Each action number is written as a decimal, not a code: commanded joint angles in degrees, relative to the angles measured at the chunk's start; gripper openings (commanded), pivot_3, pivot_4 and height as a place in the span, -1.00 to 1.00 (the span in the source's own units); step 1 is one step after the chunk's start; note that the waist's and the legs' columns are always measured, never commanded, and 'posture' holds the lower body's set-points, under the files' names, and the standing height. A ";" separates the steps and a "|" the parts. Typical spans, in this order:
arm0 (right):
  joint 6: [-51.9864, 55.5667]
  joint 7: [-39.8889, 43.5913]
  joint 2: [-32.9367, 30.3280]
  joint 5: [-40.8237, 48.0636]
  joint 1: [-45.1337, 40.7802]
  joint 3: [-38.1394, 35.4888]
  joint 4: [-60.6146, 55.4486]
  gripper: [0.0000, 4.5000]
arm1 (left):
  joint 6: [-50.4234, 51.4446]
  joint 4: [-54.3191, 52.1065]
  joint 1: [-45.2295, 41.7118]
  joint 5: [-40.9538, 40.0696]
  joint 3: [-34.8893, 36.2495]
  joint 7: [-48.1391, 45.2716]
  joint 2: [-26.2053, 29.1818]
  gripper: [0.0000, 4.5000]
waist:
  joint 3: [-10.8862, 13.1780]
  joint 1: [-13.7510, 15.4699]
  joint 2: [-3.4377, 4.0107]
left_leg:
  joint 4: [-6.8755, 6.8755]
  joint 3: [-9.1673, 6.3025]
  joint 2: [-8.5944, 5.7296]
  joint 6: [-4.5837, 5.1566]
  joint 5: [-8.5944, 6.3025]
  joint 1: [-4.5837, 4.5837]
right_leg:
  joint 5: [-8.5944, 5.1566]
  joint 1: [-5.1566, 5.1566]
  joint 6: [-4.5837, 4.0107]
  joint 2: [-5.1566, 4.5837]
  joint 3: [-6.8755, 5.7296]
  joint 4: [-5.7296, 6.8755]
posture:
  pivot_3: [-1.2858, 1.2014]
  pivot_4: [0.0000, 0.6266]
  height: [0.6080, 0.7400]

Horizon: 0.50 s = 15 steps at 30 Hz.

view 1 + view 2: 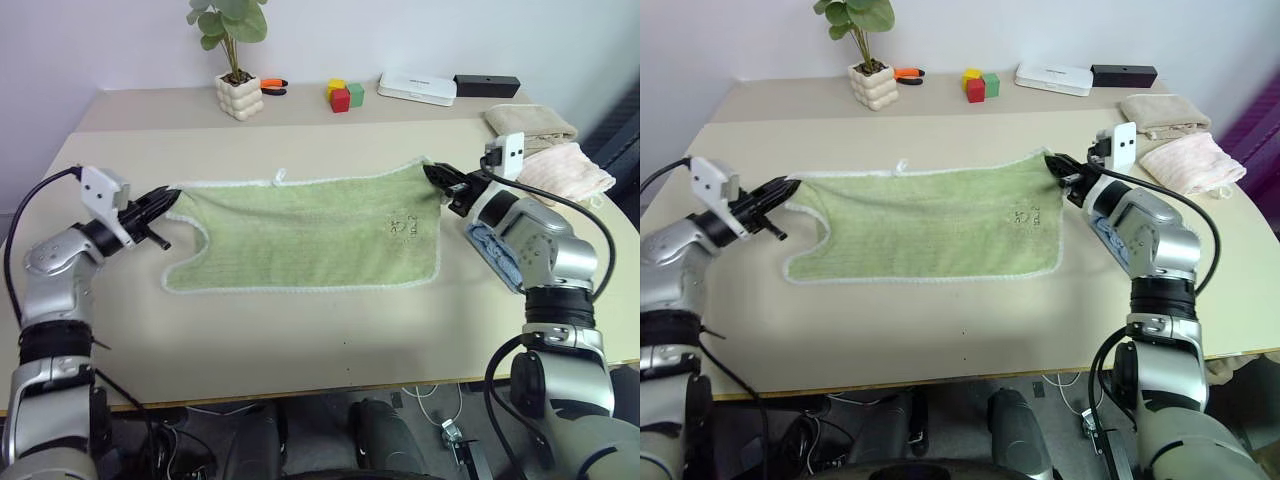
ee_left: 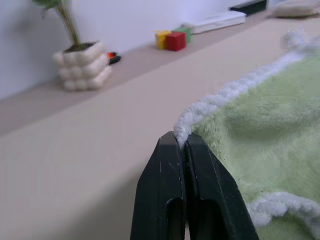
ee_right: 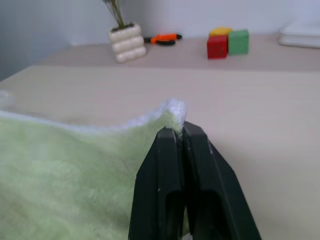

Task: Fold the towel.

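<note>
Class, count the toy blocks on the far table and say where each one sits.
3, clustered right of the plant pot: yellow block, red block in front, green block on the right. More may be hidden behind.

Lab tabletop (image 1: 300, 330), toy blocks (image 1: 342, 95), potted plant (image 1: 238, 60)

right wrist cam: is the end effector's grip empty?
No. The right end effector is shut on a white-edged corner of the light green towel.
</note>
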 commanded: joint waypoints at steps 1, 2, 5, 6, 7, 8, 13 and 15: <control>-11.34 -2.75 2.15 -3.70 -9.60 1.98 9.83 -0.99 | -8.62 14.10 -13.49 6.52 -2.95 2.78 0.31 -1.00 | 0.04 -0.02 -0.04 | 0.01 -0.03 0.00 -0.07 0.05 -0.05 | 0.04 -0.04 0.07 0.04 0.00 0.00 | 0.03 -0.52 0.92; -14.46 -3.66 2.58 -4.91 -11.85 2.53 13.19 -0.99 | -10.14 17.88 -16.96 7.94 -3.43 4.18 0.53 -1.00 | 0.04 -0.05 -0.05 | -0.01 -0.04 0.00 -0.08 0.05 -0.07 | 0.05 -0.05 0.07 0.05 0.00 -0.02 | 0.03 -0.52 0.92; -21.45 -7.25 3.18 -5.80 -19.11 1.55 23.12 -0.99 | -13.15 26.24 -26.07 12.17 -4.92 9.52 2.16 -1.00 | 0.05 -0.11 -0.04 | -0.07 -0.04 0.00 -0.07 0.05 -0.23 | 0.02 -0.17 0.10 0.05 0.01 -0.10 | 0.03 -0.52 0.92; -23.67 -8.41 3.02 -5.84 -21.05 1.05 25.51 -0.99 | -14.15 27.89 -28.24 13.68 -5.50 10.82 3.00 -1.00 | 0.05 -0.15 -0.04 | -0.09 -0.04 0.00 -0.08 0.05 -0.36 | 0.02 -0.31 0.11 0.05 0.01 -0.11 | 0.03 -0.52 0.92; -25.57 -8.43 2.77 -5.51 -22.57 0.55 26.81 -0.99 | -15.01 29.06 -30.26 14.85 -5.88 11.62 3.98 -1.00 | 0.05 -0.22 -0.04 | -0.10 -0.03 0.00 -0.09 0.06 -0.54 | 0.02 -0.51 0.12 0.04 0.01 -0.08 | 0.03 -0.52 0.92; -26.92 -8.25 2.61 -5.15 -23.66 0.15 27.93 -0.99 | -15.69 29.93 -31.60 15.63 -6.10 12.07 4.62 -1.00 | 0.05 -0.26 -0.03 | -0.09 -0.02 0.01 -0.17 0.11 -0.73 | 0.02 -0.75 0.12 0.03 0.00 -0.06 | 0.03 -0.52 0.92; -29.02 -1.83 1.62 -2.00 -19.83 -0.22 19.29 -0.99 | -18.61 31.42 -33.80 14.40 -3.82 5.89 9.11 -1.00 | 0.07 -0.31 0.00 | -0.14 0.06 0.04 -0.42 0.25 -0.97 | 0.02 -0.99 0.13 0.03 -0.03 -0.01 | 0.03 -0.52 0.92; -26.93 1.13 1.67 -2.09 -12.52 2.48 8.98 -0.99 | -21.74 30.61 -30.94 12.46 -2.48 -0.26 9.94 -1.00 | 0.07 -0.22 0.00 | -0.10 0.05 0.05 -0.42 0.25 -0.98 | 0.01 -0.99 0.13 0.03 -0.05 0.00 | 0.03 -0.52 0.92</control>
